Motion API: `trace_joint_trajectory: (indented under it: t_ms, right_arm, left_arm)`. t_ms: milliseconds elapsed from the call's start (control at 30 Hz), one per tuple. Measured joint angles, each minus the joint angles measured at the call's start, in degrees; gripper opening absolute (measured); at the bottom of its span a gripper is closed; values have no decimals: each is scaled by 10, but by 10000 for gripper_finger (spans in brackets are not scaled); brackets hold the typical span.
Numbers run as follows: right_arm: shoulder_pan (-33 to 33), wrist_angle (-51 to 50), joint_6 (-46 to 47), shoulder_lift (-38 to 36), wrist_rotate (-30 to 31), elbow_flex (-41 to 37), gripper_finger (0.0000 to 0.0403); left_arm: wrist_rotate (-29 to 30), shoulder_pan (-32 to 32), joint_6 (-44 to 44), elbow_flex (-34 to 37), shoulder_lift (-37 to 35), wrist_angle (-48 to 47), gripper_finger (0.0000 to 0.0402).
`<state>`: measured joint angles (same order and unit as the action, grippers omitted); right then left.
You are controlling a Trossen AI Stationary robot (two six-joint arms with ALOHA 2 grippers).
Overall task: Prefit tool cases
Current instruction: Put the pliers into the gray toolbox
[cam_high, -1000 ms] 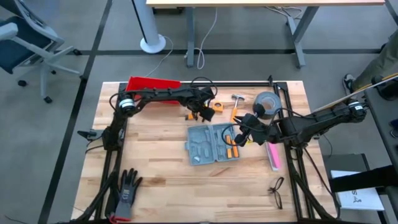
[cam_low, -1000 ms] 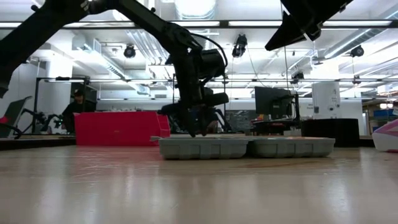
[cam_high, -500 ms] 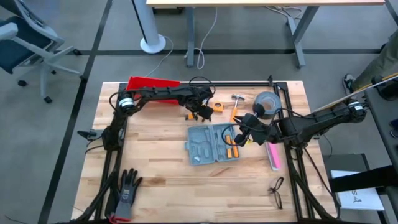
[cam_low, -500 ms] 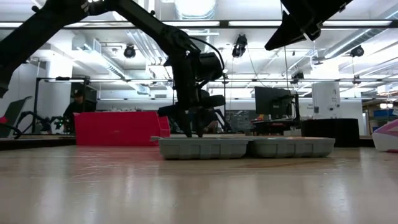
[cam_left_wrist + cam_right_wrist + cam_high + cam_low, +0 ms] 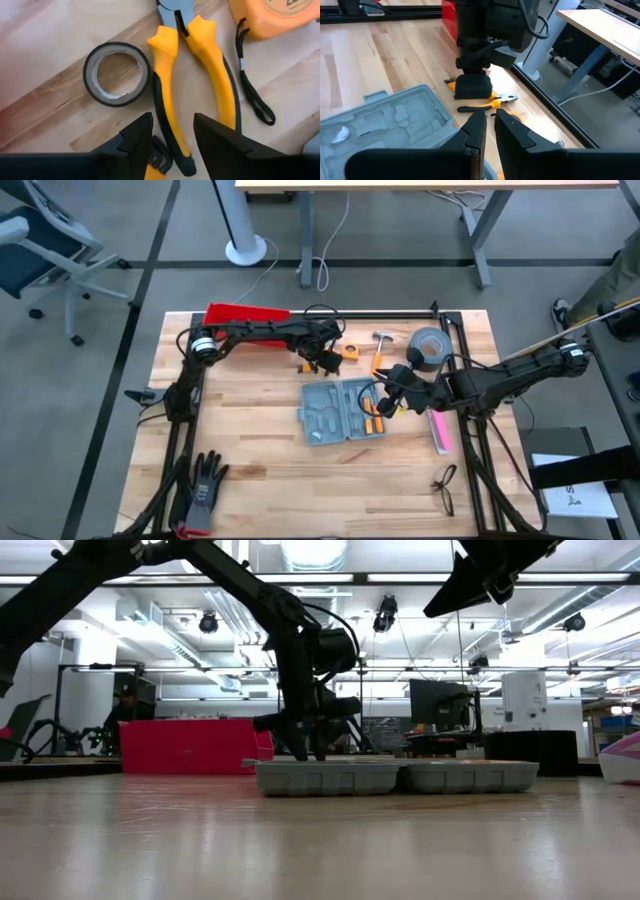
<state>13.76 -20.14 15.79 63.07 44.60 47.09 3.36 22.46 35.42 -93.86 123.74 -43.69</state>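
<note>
The step in hand looks like picking a tool to seat in the tool case (image 5: 343, 411), which lies open and flat at the middle of the worktop (image 5: 250, 460), grey moulded slots up. The left hand (image 5: 172, 131) hovers low over 1 pair of yellow-handled pliers (image 5: 192, 65) just behind the case, fingers parted astride 1 handle, gripping nothing yet. Next it probably needs to drop, close on the handle and lift cleanly. The right hand (image 5: 489, 125) hangs above the case's right half, its fingers nearly together and empty. Counted: 1 case, 1 pliers, 1 small tape roll (image 5: 117, 74), 1 orange tape measure (image 5: 280, 15), 1 red bin (image 5: 245, 315), 2 arms.
</note>
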Motion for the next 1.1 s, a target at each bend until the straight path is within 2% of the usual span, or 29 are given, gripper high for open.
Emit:
trace_joint_trajectory:
  t_ms: [233,400,500,700,1100]
  right_arm:
    - [0,0,0,0,0,0,23]
    - [0,-1,0,0,0,0,23]
    - [0,-1,0,0,0,0,23]
    - [0,-1,0,0,0,0,23]
    - [0,-15,2,0,0,0,23]
  left_arm:
    - [-12,0,-4,2,20,8,161]
    - [-7,0,-11,1,21,6,148]
    - [-1,0,-26,2,21,3,123]
    - [1,0,-35,1,20,0,39]
    - [-31,-12,-20,-49,18,-93,38]
